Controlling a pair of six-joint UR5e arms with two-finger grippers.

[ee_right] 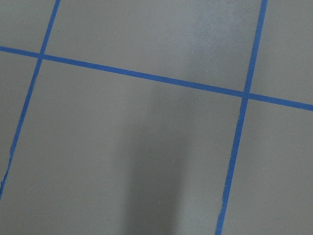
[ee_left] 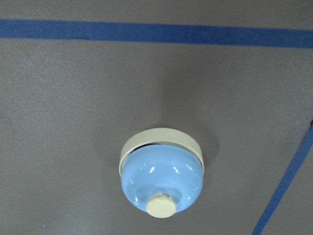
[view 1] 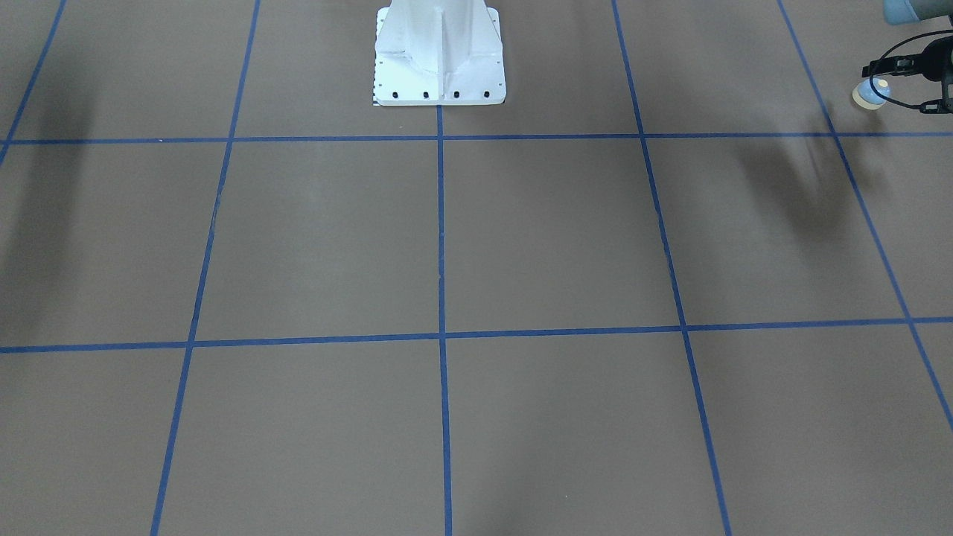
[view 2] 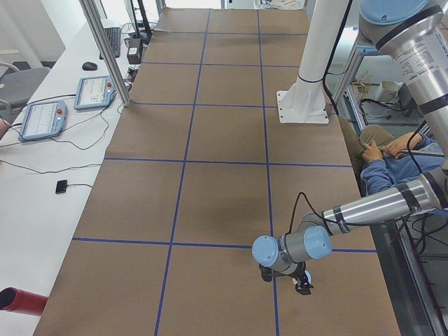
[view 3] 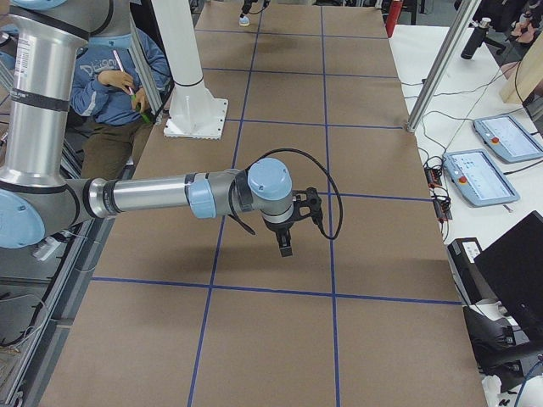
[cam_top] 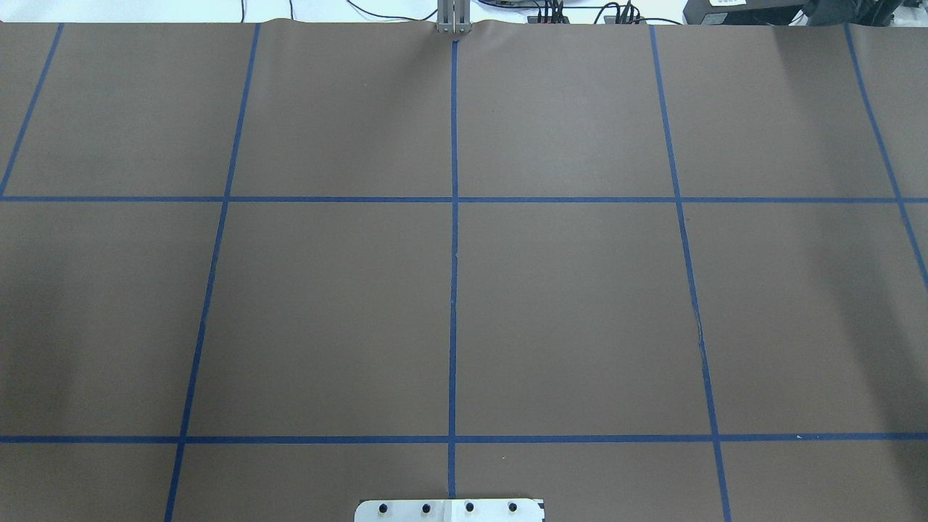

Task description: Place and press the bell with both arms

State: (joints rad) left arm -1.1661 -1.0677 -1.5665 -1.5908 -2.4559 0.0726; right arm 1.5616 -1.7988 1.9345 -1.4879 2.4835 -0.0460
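Just beside left tool [view 2: 302,284], on brown table [view 1: 551,238]: bell [ee_left: 161,178] upright, button [ee_left: 161,206] up, axis vertical. Around: blue tape grid [cam_top: 453,290], white pedestal [view 1: 439,59], teach pendants [view 3: 484,176]. Right tool [view 3: 285,248] well apart. Jaw gaps of both tools: fully open.

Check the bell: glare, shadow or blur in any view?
Left wrist view: bell sharp, small glints on the dome, soft shadow on the mat. Front-facing view: bell tiny at the right edge, broad blurry shadow left of it. Overhead view: bell out of frame.
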